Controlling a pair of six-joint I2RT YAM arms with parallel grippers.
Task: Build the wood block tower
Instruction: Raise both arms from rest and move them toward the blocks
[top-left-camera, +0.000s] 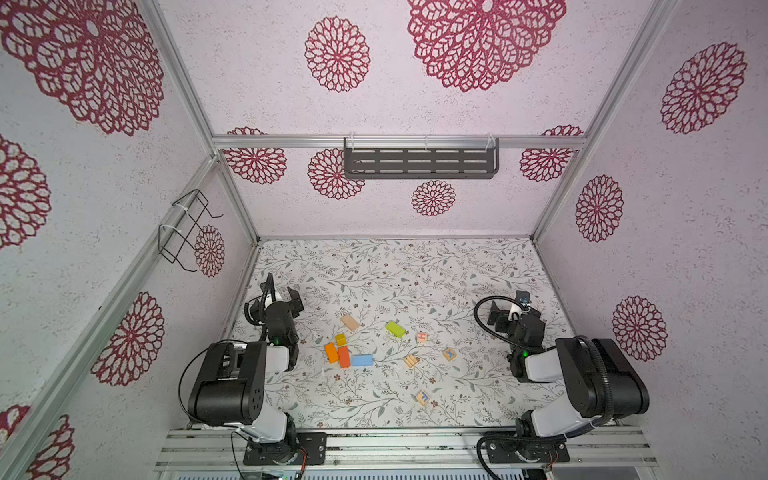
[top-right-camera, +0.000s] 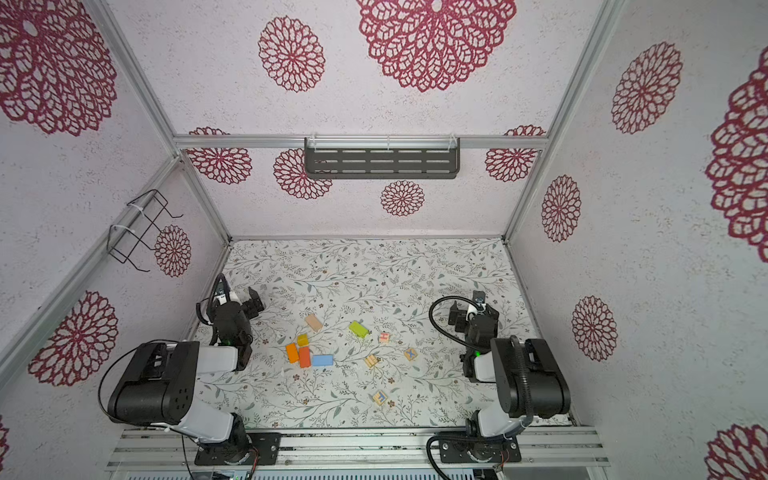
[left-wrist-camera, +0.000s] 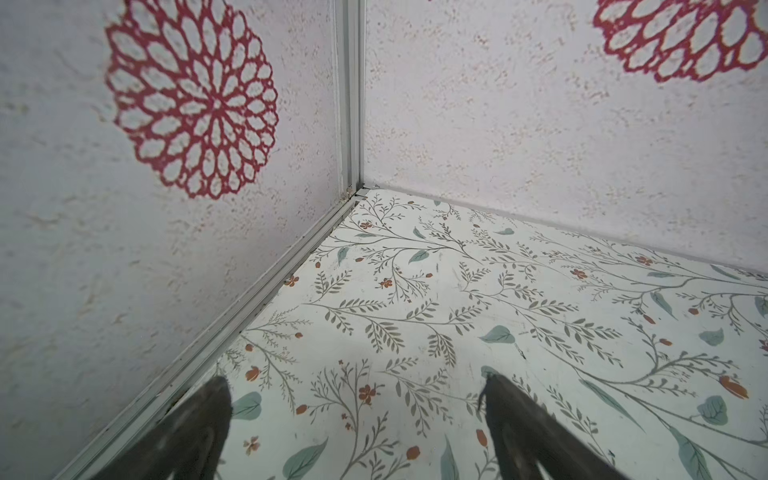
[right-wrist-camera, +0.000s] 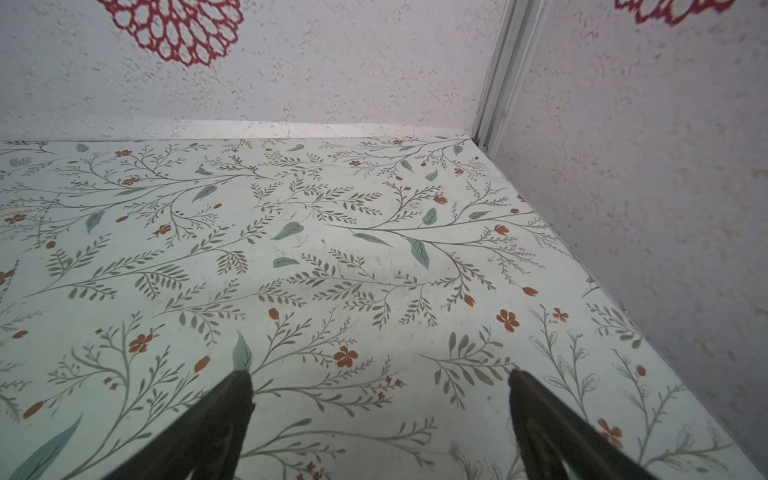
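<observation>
Closest to my end of the floral table, one printed natural cube sits alone. Further in, the wood blocks lie loose, each flat on the surface. A pale blue bar rests just beside two orange bars that lie side by side, with a small yellow cube just behind them. To their right I see a striped natural cube, a cube marked with a blue X and a cube with a red letter, all apart from one another. Beyond those, a lime bar and a tan bar lie at angles, well apart. Farther still, my left gripper hangs near the left wall and my right gripper near the right wall. Both have their jaws spread wide over bare tabletop, clear of every block.
</observation>
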